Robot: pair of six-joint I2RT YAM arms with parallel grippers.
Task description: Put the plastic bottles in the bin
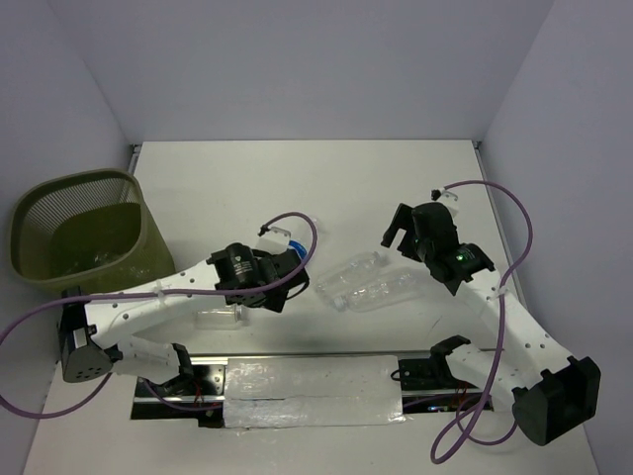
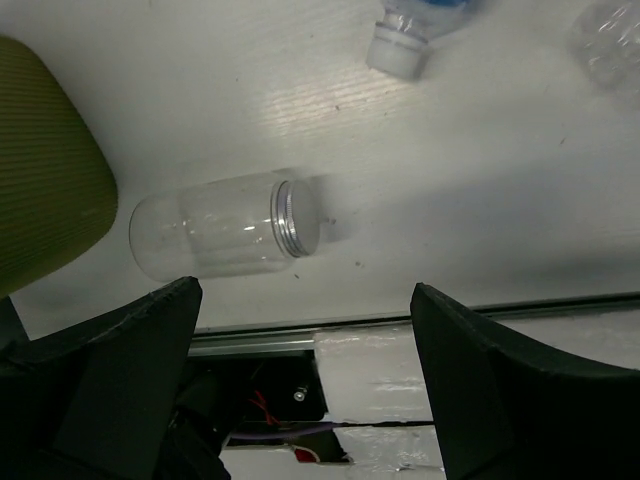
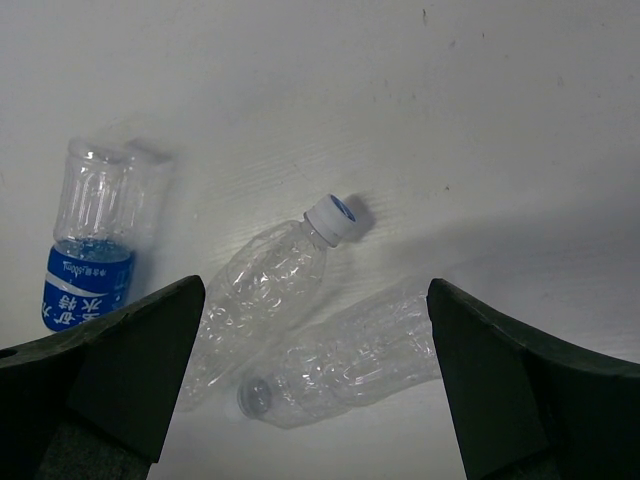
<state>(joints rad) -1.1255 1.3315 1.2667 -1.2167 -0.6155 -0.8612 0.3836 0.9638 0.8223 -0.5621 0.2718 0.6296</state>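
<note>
Left end effector and right end effector, each with jaws spread wide and holding nothing, hang above the white surface. Olive mesh bin stands at far left. Capped ribbed bottle and second ribbed bottle lie side by side under the right end effector, blue-label bottle near them. Short jar-like bottle lies sideways beside the bin.
</note>
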